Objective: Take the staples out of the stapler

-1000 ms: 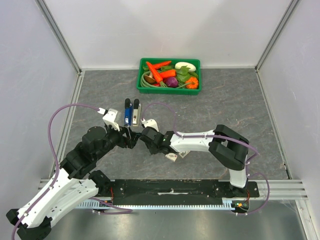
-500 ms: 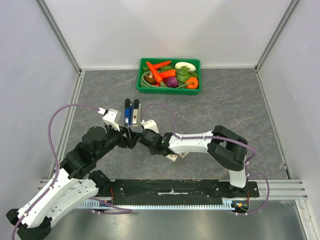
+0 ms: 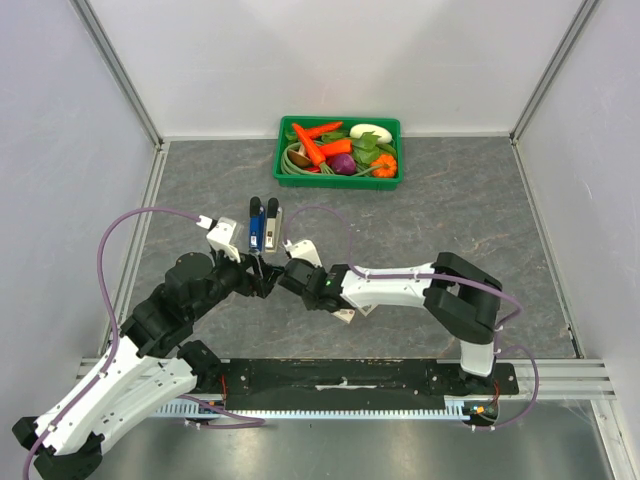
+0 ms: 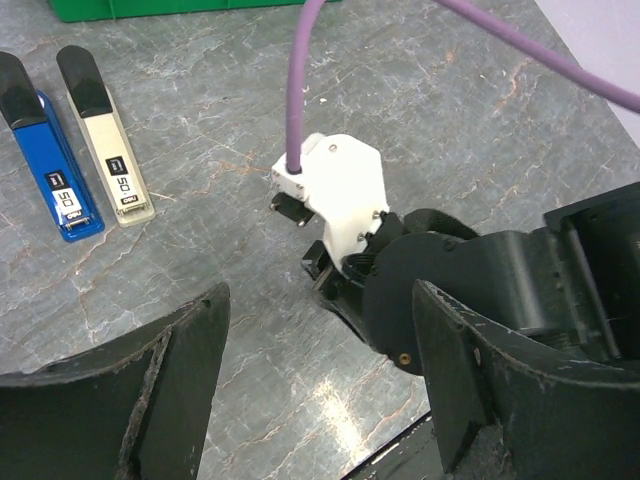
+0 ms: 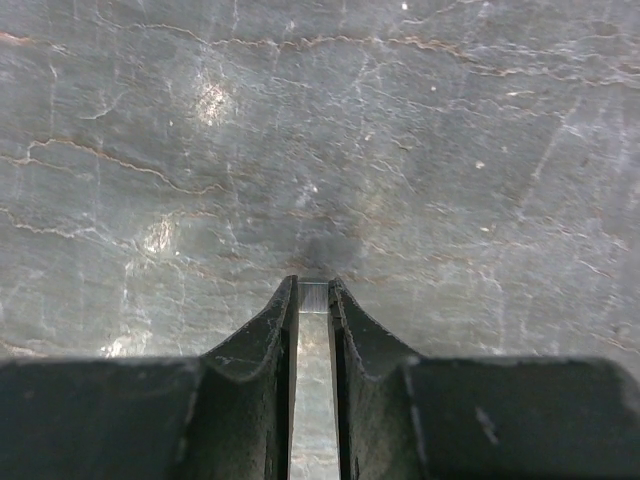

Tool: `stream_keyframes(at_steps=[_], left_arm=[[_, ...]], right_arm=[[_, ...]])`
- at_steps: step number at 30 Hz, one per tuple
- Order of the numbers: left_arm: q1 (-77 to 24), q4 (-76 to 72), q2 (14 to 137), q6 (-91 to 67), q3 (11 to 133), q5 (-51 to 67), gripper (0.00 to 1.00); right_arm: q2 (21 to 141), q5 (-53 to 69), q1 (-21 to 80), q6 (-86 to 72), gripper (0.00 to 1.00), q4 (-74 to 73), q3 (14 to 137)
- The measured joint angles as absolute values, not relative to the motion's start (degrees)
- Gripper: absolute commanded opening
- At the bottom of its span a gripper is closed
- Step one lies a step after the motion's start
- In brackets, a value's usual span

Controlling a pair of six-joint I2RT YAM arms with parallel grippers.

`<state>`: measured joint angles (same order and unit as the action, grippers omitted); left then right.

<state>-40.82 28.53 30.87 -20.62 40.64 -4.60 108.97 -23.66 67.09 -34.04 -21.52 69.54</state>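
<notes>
The right gripper (image 5: 313,285) is pinched on a thin silvery staple strip (image 5: 313,340). Its two dark fingers are nearly together, and the strip's squared end shows just past the tips, right above the grey marbled table (image 5: 470,150). The left gripper (image 4: 320,295) stands wide apart and holds nothing, its fingers framing the right arm's wrist and white camera mount (image 4: 340,195), into which a purple cable (image 4: 297,90) plugs. From above, the two grippers meet nose to nose near the middle of the table, the left one just left of the right.

Compared with a second ago, little has changed. The right forearm has sagged slightly toward the near edge and its elbow has slid a touch to the right. The left arm and both staplers lie where they were.

The blue stapler (image 4: 55,175) and the cream stapler (image 4: 108,160) lie flat on the table just beyond the grippers, side by side and parallel, between the arms and the green tray (image 3: 338,183). Each is a slim bar with a black far end and a small label reading "50" toward the near end. Neither gripper touches them. Whether either one's magazine is open cannot be told. The tray sits against the far wall, well apart from the staplers, heaped with vegetables (image 3: 335,148).
</notes>
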Motion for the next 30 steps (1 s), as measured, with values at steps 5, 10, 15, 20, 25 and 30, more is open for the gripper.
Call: stream_keyframes(at_steps=[5, 10, 15, 20, 25, 30], left_arm=[[-40.91, 28.4, 31.05, -20.62, 40.64, -4.38, 0.8], [-41.01, 28.42, 31.94, -20.62, 40.42, -3.88, 0.8], [-41.01, 28.42, 32.47, -20.64, 40.4, -3.84, 0.8], [-41.01, 28.42, 33.04, -20.64, 40.38, -3.57, 0.8], [-41.01, 28.4, 33.43, -20.64, 40.34, -2.9, 0.8], [-41.01, 28.4, 33.69, -20.64, 40.32, -2.9, 0.8]], right_arm=[[103.13, -25.43, 67.18, -33.61, 0.22, -24.14, 68.05], [95.0, -28.38, 67.18, -33.43, 0.23, -25.19, 64.79], [89.36, -30.7, 66.17, -33.69, 0.23, -26.04, 58.76], [86.83, -31.14, 64.12, -34.35, 0.23, -27.86, 53.41], [83.33, -31.35, 63.18, -34.57, 0.23, -28.42, 50.89], [81.25, -31.31, 62.37, -34.74, 0.22, -28.36, 49.28]])
